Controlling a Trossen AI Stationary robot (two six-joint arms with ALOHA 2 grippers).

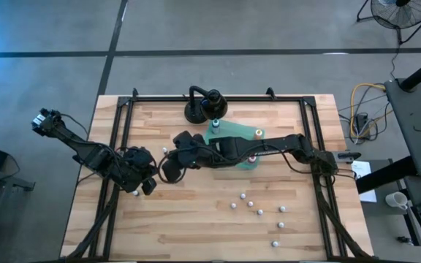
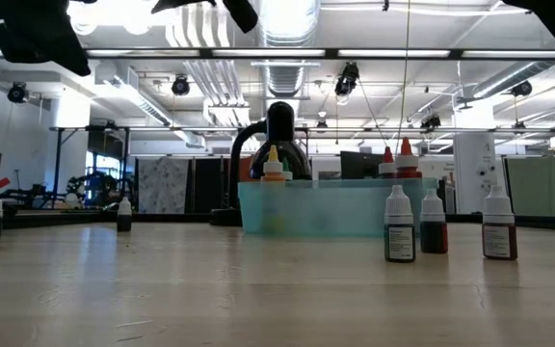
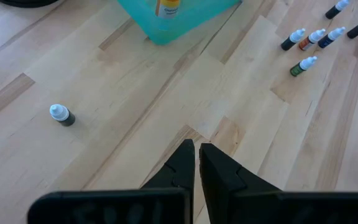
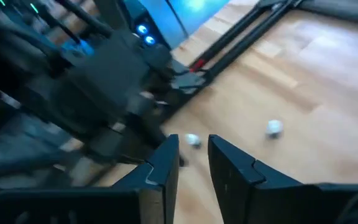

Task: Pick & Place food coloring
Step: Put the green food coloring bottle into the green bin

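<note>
2 grippers sit over your pale wooden table [image 1: 196, 226]. Nearest you, 7 tiny white-capped food coloring bottles [image 1: 251, 204] stand scattered right of centre. At mid-table the left gripper [image 1: 150, 188] has its fingers pressed together, holding nothing. Just beside it the right gripper [image 1: 168, 174], reaching across from the right, hangs above the wood with its fingers [image 4: 166, 158] a narrow gap apart and empty; 2 bottles stand near them. Farther back, you see more bottles on the translucent green square tray [image 1: 234, 135]. Behind it stands the black round-based stand [image 1: 199, 109].
</note>
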